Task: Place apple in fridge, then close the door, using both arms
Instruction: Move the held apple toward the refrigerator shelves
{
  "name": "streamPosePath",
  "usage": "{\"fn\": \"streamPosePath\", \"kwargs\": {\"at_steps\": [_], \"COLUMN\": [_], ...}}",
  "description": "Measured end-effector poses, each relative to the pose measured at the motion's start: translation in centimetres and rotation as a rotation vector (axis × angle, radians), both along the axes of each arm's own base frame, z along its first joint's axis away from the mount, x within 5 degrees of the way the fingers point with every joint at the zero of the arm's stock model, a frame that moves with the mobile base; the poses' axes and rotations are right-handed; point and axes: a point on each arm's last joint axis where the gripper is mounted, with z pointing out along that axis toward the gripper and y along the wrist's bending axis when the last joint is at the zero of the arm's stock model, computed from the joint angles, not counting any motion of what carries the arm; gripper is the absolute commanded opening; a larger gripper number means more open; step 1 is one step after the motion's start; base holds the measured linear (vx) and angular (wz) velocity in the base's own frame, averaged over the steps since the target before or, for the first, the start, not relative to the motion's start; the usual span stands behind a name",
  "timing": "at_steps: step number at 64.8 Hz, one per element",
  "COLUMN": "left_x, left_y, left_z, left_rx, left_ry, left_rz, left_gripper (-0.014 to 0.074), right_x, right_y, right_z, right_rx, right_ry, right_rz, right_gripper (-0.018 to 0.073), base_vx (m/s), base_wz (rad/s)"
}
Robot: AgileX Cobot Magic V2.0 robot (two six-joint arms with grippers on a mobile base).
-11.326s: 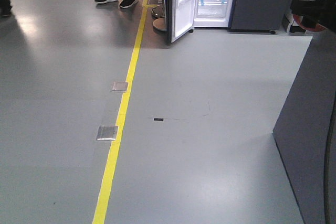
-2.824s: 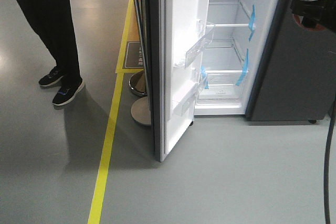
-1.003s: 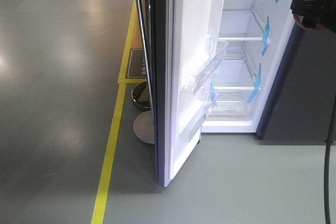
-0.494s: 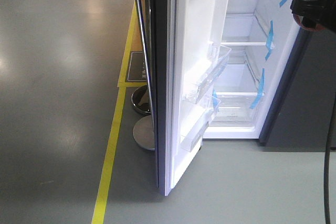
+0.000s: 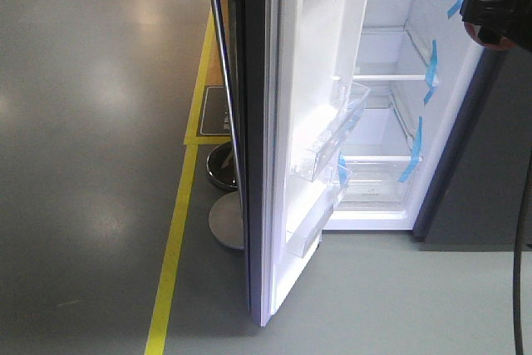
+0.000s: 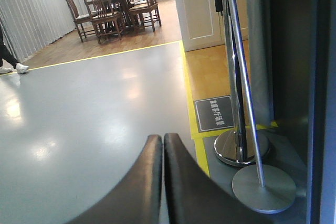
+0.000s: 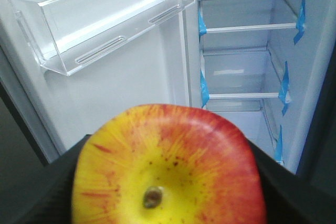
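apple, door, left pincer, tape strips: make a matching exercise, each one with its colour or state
Things:
1. apple
2. door
3. left pincer
4. tape strips

Colour or state:
a. blue
b. shut, holding nothing
c. standing open
d. held in the right pincer

Pairs: 1-d, 2-c, 3-b, 4-a

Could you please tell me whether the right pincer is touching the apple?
Touching. The right wrist view shows the apple wedged between the right pincer's black fingers, which press against both its sides.
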Motion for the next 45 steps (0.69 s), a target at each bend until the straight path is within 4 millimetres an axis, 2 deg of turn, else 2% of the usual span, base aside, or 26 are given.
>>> {"fn": "streamPosePath", "kwargs": {"at_steps": [45], "left_x": [0.0], "left_y": [0.0], "left_z": [0.0], "left_rx": [0.0], "left_ry": [0.0], "left_rz": [0.0], "left_gripper": [-0.0006], "right_x": [0.0], "right_y": [0.0], "right_z": [0.0], "right_rx": [0.0], "right_ry": [0.0], "right_rz": [0.0], "right_gripper": [0.0152], "base_vx": [0.11], "base_wz": [-0.01]}}
